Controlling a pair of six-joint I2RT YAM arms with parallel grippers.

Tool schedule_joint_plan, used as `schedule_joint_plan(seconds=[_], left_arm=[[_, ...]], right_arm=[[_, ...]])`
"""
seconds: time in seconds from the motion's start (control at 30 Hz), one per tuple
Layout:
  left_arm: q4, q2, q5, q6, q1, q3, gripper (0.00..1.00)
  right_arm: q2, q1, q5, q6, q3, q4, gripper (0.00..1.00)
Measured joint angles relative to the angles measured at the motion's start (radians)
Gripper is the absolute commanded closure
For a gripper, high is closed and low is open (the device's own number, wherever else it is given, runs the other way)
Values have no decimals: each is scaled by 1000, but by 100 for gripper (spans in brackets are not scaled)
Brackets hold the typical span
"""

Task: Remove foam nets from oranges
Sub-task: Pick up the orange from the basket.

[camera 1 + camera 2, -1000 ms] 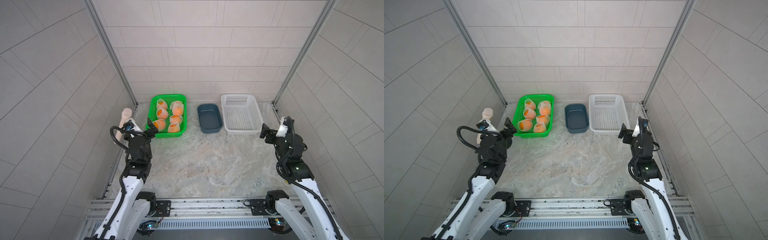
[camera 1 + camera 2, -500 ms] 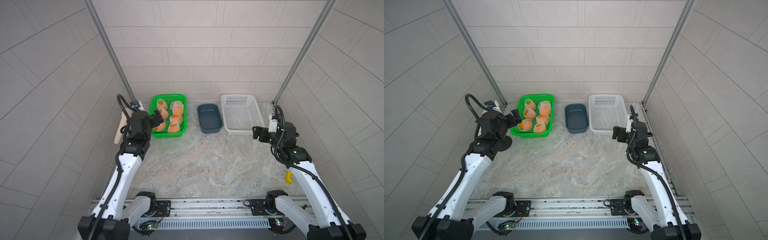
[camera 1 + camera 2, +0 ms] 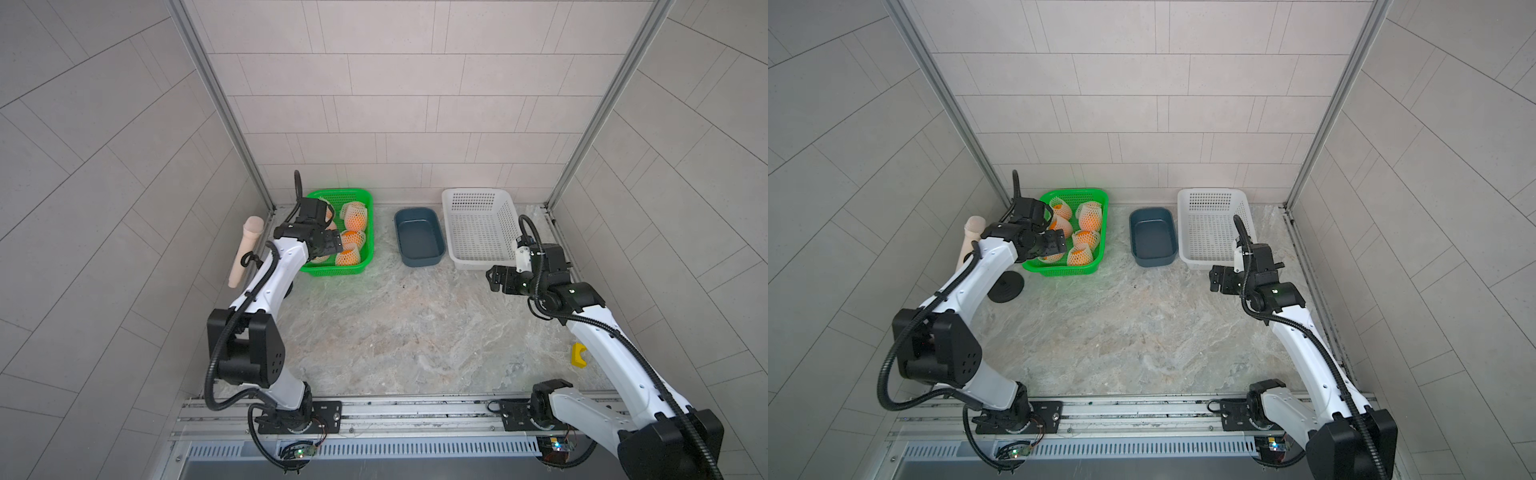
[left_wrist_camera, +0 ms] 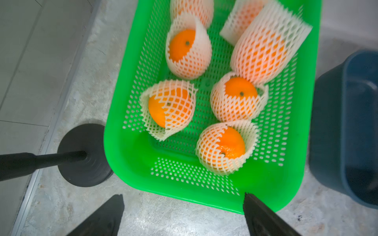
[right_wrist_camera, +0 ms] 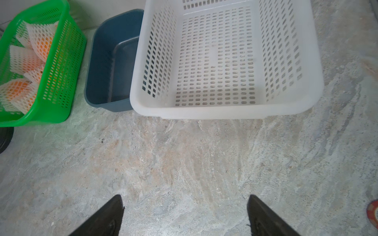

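Over marbled tabletop point(image 5: 184, 153), left gripper point(image 4: 183, 197) and right gripper point(image 5: 185, 196) are held wide, empty. Foam nets point(image 4: 227, 111) crowded upper-centre could be snagged together.

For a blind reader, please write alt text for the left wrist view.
Several oranges, each in a white foam net, lie in a green basket beside a dark blue tub. The open left hand hovers at the basket's near rim.

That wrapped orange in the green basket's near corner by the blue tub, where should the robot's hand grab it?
Probably from above, closing across the round middle of the netted orange. The green basket walls block a sideways approach, and its foam net gapes upward, toward the open left hand.
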Motion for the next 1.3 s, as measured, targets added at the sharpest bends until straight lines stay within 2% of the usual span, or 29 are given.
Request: schedule_joint_plan(seconds=[0.2,0.5,1.3], left_arm=[[-82,152,37,23,-47,110,2],[-97,288,89,31,-65,172,0],[-89,486,101,39,-67,289,0]], right_arm=[[33,48,23,-1,18,-19,5],[68,71,46,-4,24,-37,5],[91,82,77,-23,32,-51,5]])
